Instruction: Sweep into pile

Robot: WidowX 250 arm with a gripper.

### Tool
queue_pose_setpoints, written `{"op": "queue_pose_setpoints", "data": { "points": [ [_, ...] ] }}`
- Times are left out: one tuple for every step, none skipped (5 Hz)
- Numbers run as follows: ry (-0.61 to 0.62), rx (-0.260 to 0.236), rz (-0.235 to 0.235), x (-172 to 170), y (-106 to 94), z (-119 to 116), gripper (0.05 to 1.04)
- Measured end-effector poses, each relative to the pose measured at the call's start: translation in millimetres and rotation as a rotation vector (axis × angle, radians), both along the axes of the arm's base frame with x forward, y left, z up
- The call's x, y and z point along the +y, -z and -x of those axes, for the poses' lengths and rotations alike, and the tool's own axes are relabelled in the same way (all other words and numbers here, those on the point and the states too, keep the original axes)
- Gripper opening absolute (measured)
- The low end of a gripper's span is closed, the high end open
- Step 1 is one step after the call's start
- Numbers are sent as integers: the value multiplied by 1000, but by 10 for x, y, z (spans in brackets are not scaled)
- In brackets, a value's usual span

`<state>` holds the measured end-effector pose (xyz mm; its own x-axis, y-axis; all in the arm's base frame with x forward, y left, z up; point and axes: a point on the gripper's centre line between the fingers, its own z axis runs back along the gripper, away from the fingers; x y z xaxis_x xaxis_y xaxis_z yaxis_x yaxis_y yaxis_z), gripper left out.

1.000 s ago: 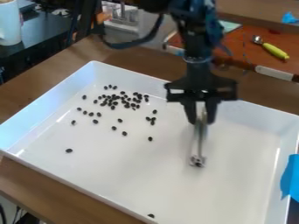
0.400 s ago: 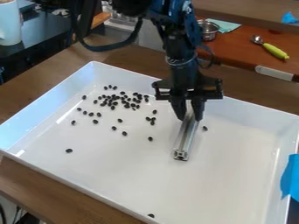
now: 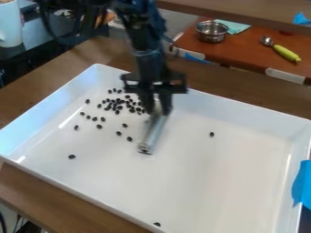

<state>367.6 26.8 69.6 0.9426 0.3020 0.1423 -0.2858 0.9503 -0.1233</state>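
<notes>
Swept leftward across the view since the earlier frame, the black two-finger gripper [image 3: 157,110] clamps its fingers on a silver metal bar [image 3: 154,130] slanting down into a white rectangular tray [image 3: 182,182]. Small, dark oval beans [image 3: 119,108] cluster left of the bar — one bean [image 3: 212,134] lies apart, to its right.

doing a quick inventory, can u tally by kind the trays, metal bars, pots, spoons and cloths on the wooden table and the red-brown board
tray: 1
metal bar: 1
pot: 1
spoon: 1
cloth: 1
total: 5
</notes>
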Motion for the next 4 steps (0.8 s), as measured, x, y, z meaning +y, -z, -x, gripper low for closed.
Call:
{"op": "queue_pose_setpoints", "data": {
  "points": [
    [-11,26,-39,290,-24,31,322],
    [-8,19,-117,508,-45,-31,322],
    [-12,0,-181,777,-99,-41,322],
    [1,-16,-225,891,-130,-61,322]
  ]
}}
